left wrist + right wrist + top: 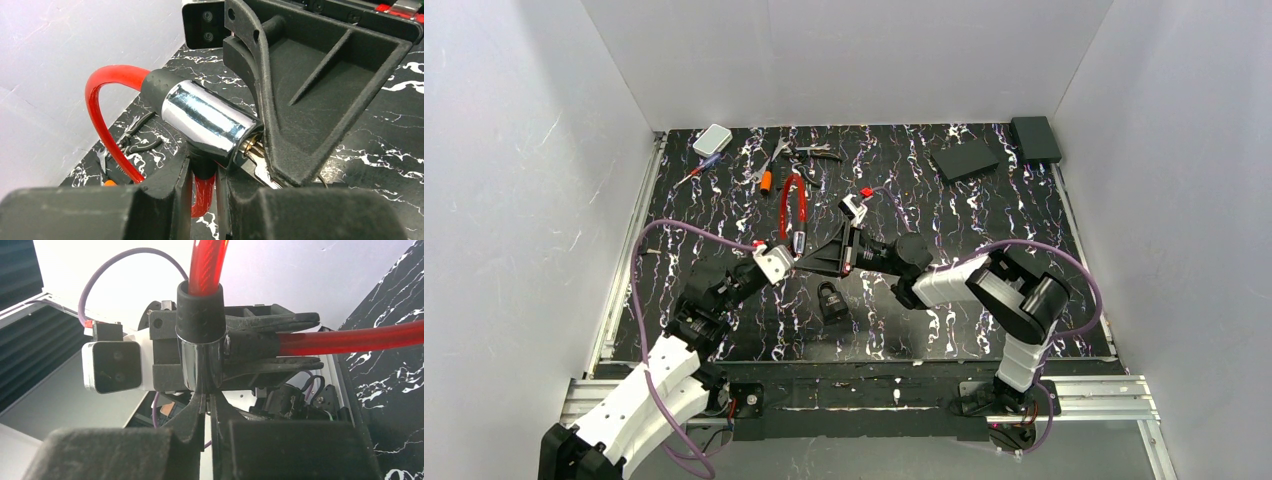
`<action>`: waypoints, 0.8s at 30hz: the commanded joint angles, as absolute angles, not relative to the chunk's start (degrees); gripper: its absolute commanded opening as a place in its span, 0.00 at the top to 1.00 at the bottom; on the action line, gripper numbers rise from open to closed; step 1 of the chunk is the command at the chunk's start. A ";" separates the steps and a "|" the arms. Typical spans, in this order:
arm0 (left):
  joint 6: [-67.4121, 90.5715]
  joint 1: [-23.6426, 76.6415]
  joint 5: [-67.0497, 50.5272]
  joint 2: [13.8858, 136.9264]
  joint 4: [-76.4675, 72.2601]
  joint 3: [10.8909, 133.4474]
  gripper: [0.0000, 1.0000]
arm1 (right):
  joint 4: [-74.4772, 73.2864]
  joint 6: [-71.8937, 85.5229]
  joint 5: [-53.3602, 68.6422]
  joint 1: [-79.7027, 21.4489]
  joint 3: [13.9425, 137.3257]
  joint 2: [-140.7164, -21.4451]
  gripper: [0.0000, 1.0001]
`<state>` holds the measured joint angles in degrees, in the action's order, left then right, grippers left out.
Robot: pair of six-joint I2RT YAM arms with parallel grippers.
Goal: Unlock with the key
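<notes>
Left claw clamps the lock by its black neck; my right claw pinches the key, seated in the lock's end just ahead. I should twist squarely about the key's axis, left grip firm.

The worktop carries one red cable lock, one padlock, one pale box, two black slabs (one thicker), plus small tools too tangled to count. One key shows. Two pincers: left pincer, right pincer.
</notes>
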<state>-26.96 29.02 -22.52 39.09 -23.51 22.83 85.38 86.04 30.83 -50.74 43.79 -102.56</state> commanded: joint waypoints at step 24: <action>-5.74 31.46 -38.46 34.45 -51.35 19.98 1.00 | 102.50 80.64 23.23 -49.97 53.70 -100.11 0.99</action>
